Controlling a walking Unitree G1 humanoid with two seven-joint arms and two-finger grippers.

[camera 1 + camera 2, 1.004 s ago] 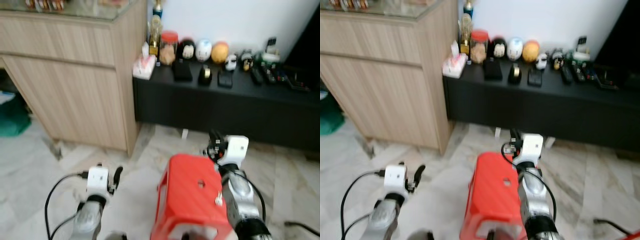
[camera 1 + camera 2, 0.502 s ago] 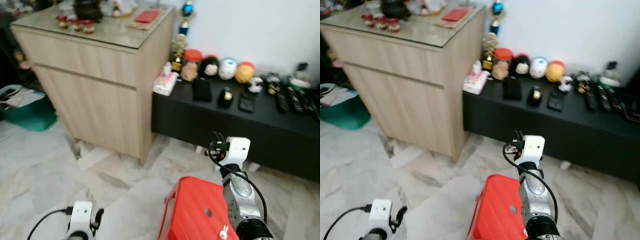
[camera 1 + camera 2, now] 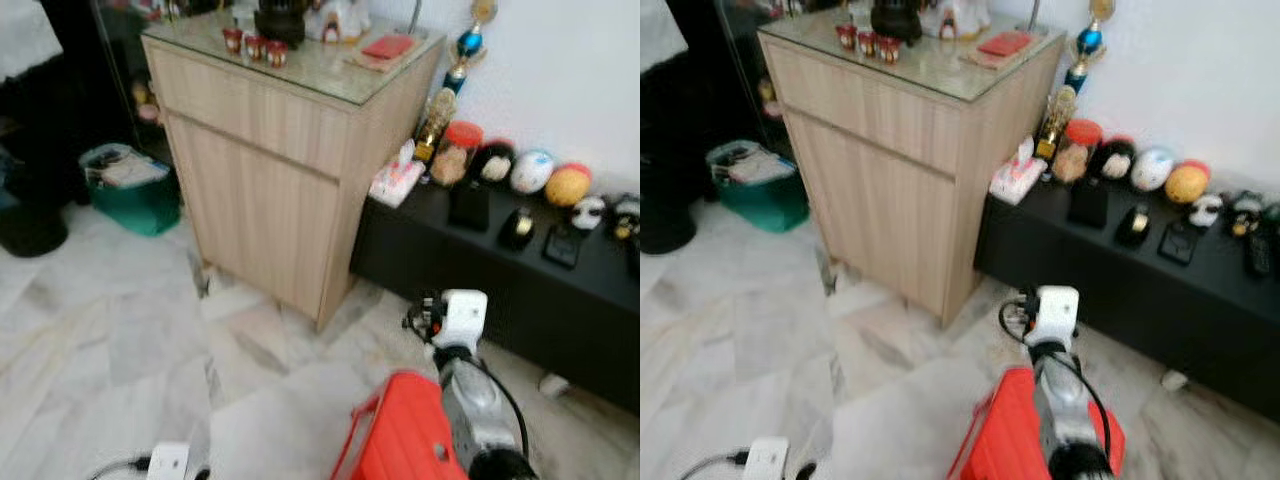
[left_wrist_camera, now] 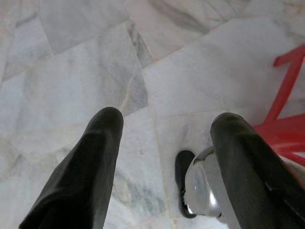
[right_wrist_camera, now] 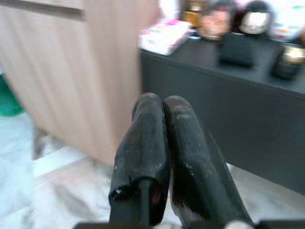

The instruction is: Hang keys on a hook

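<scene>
While the robot stands on the marble floor (image 3: 110, 330) with the red stool (image 3: 400, 445) just below its right arm, the step in hand looks to me like getting to the keys on the stool to pick them up. The right gripper (image 5: 164, 102) is raised ahead of the body with its two black fingers pressed flat together, aimed roughly at where the wooden cabinet (image 3: 270, 170) meets the low black bench (image 3: 520, 275). Of the keys themselves I can make out nothing certain. A thin dark stub sits at the root of those fingers in the right wrist view, but it is not the keys, and their long axis and heading are beyond me too. No hook is plain to me either. To do this well, I would open that pinch, pick up the keys from the stool first, skirt the stool, and turn the head until a hook comes into sight before reaching. The left gripper (image 4: 164, 119) hangs low over the floor, fingers spread wide and holding nothing.
</scene>
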